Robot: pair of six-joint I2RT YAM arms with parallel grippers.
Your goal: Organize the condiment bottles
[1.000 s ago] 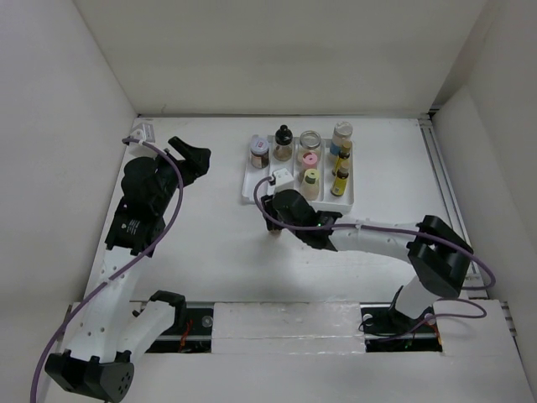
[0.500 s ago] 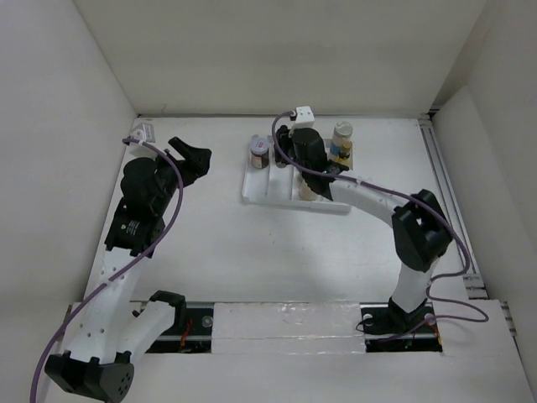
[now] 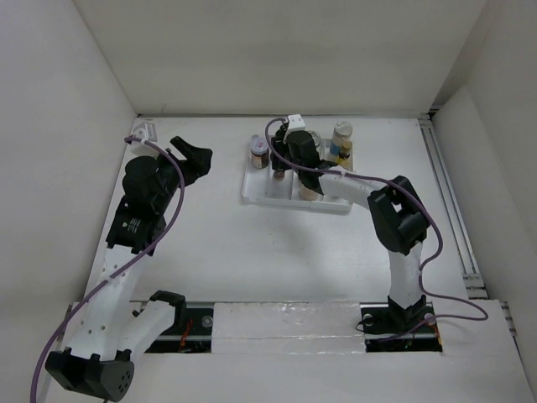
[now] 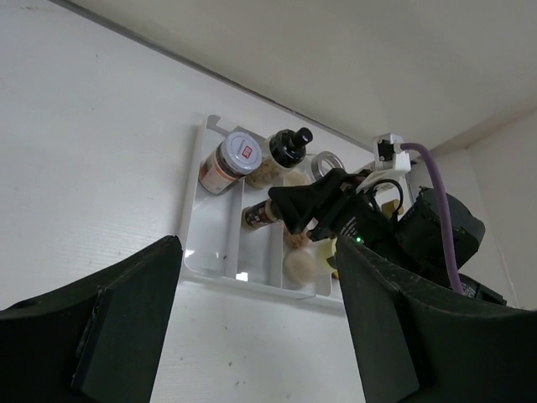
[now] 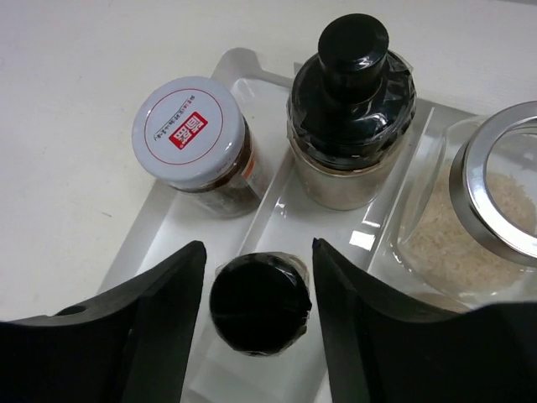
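The white ridged tray [image 3: 258, 190] at the back holds the condiment bottles. My right gripper [image 5: 258, 252] points down into its left part, its fingers on either side of a dark-capped brown bottle [image 5: 258, 306], with thin gaps showing beside the cap. That bottle [image 4: 254, 217] and the gripper [image 3: 282, 161] also show in the other views. Behind it stand a white-capped jar [image 5: 191, 138], a dark-capped bottle [image 5: 352, 109] and a metal-rimmed glass jar [image 5: 495, 210]. A tan bottle [image 4: 304, 262] stands near the front. My left gripper [image 3: 191, 158] is open and empty, left of the tray.
A white-capped blue-labelled bottle [image 3: 341, 133] and slim yellow bottles [image 3: 344, 153] stand in the tray's right column. White walls close in the table at the back and sides. A rail [image 3: 449, 201] runs along the right edge.
My right arm swung from the table in front of the tray to over the tray's back left part and now stands around the dark-capped brown bottle. The left arm has not moved.
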